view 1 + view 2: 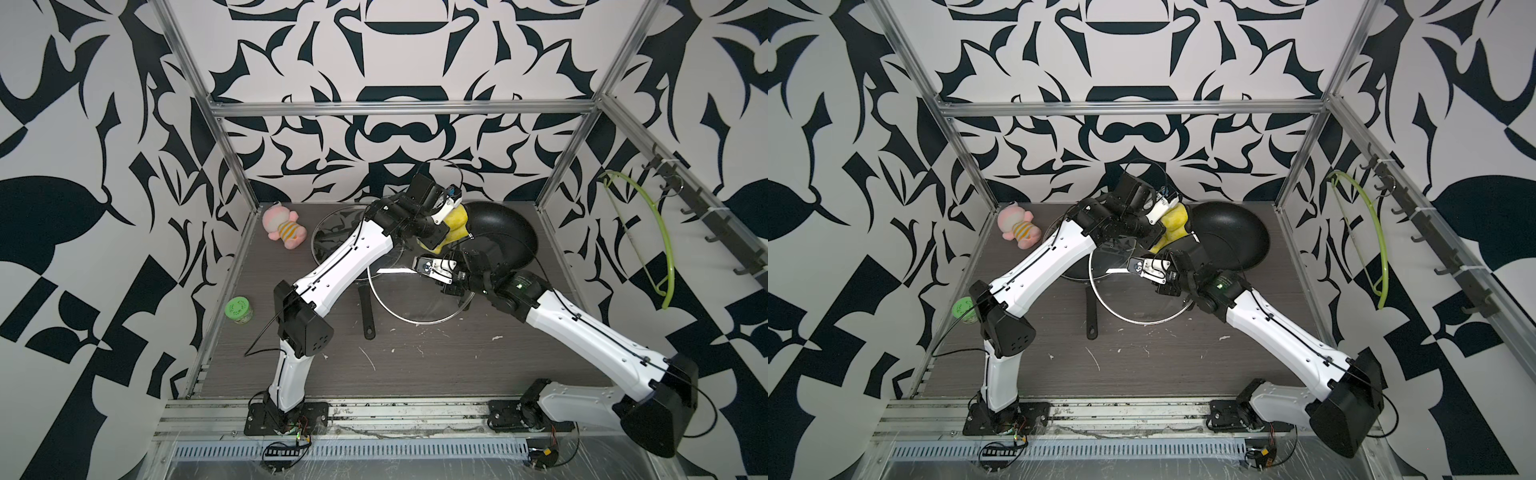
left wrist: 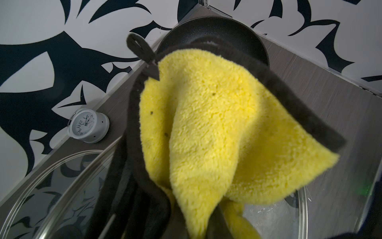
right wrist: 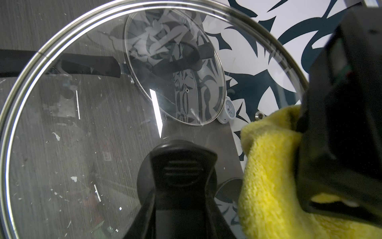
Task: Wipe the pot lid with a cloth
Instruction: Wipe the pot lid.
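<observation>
**Cloth pinched up by the pan, lid held by its knob**

The left gripper (image 1: 449, 224) is clamped tight on the cloth (image 2: 217, 134). It dangles over the rim of the frying pan (image 1: 498, 232), on the side away from the right arm's base. The right gripper (image 1: 419, 265) is pinching the black knob (image 3: 177, 165) of the pot lid (image 3: 82, 124), and the lid is just in front of the pan, nearer the arm bases. The cloth hangs right by the lid's pan-side rim, can't tell if they touch. The left arm is stretched long toward the pan with the wrist bent. The right arm comes in low, gripper pointing away from the pan. The cloth is fluffy bright yellow, bunched in folds, with dark edging and a black loop (image 2: 137, 46) sticking out at a corner.
</observation>
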`<state>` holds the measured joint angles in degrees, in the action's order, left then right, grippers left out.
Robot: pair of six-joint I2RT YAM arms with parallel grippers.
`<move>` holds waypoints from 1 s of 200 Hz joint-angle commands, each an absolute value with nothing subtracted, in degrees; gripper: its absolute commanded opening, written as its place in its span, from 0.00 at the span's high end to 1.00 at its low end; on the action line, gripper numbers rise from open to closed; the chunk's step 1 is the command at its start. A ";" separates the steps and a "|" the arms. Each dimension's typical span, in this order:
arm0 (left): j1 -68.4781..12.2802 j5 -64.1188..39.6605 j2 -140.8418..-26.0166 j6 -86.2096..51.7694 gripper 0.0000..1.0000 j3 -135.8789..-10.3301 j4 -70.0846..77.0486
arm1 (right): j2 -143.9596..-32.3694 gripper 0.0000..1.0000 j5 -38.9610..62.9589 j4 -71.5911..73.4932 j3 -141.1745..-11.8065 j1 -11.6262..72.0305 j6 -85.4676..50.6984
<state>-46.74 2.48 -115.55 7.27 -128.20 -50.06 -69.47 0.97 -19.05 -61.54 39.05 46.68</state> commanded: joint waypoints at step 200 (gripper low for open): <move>-50.13 22.81 -85.40 0.96 1.00 -82.96 -27.32 | -66.50 1.00 -7.69 0.04 -74.97 33.85 10.15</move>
<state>-47.66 21.15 -86.06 1.45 -87.39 -27.24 -68.88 -7.38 -16.62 -66.52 34.26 16.25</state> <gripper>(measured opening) 0.113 0.321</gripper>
